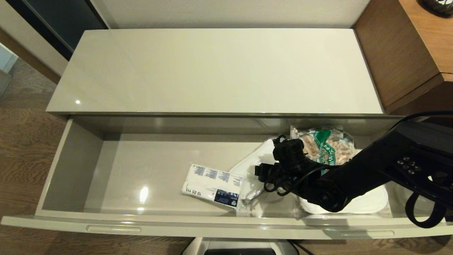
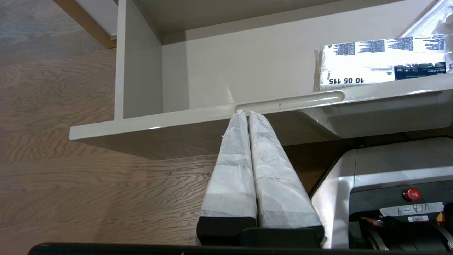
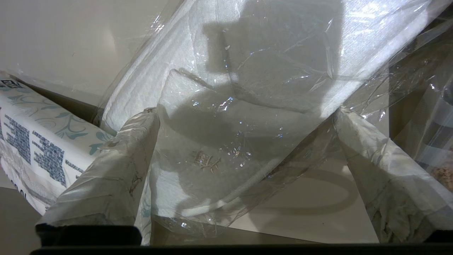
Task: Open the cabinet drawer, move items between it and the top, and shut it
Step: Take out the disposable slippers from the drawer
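The cabinet drawer (image 1: 70,166) stands pulled out below the bare top (image 1: 212,71). Inside lie the white tissue packet (image 1: 211,185) (image 2: 378,62) (image 3: 39,148) and, right of it, the plastic-wrapped white slipper (image 1: 368,203) (image 3: 247,71). My right gripper (image 1: 262,177) (image 3: 246,112) is down in the drawer, open, its fingers on either side of the slipper's wrapped end, one finger beside the packet. My left gripper (image 2: 246,112) is shut and empty, with its tips at the end of the left slot handle (image 2: 290,101) (image 1: 113,229), below the drawer front; the head view does not show it.
A clear snack bag with a green label (image 1: 327,145) lies at the drawer's back right, behind the slipper. Taller brown wood-grain furniture (image 1: 407,53) borders the top on the right. My base (image 2: 389,184) stands under the drawer front, on wood flooring.
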Controlling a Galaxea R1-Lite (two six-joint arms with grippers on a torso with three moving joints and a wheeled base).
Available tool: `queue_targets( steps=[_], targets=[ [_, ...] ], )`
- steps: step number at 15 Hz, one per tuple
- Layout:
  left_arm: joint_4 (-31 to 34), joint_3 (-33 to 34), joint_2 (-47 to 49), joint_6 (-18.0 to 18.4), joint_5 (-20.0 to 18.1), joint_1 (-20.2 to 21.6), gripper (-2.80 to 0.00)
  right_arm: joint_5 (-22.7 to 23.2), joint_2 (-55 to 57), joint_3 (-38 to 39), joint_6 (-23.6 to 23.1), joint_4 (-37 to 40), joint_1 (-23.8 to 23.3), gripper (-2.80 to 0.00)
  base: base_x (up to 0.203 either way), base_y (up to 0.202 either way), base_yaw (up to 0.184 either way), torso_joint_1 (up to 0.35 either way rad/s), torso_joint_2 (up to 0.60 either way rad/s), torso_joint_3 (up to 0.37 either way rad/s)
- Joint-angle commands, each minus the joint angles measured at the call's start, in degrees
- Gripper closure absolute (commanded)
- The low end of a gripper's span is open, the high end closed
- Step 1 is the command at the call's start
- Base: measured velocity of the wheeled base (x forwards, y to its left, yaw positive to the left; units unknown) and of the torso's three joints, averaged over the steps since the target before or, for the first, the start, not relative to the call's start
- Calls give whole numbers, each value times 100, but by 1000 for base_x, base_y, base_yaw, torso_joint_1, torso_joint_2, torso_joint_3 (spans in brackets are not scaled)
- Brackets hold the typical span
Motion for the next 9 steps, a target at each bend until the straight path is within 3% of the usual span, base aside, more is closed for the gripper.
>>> queue_targets(
  steps=[1,9],
  targets=[
    [-4,0,9,8,0,-2,0,-9,-3,-23,23,-15,-5,-280,0,0,0,0,0,0],
    [-4,0,9,8,0,-2,0,35,-64,-31,23,-15,-14,-280,0,0,0,0,0,0]
  ],
)
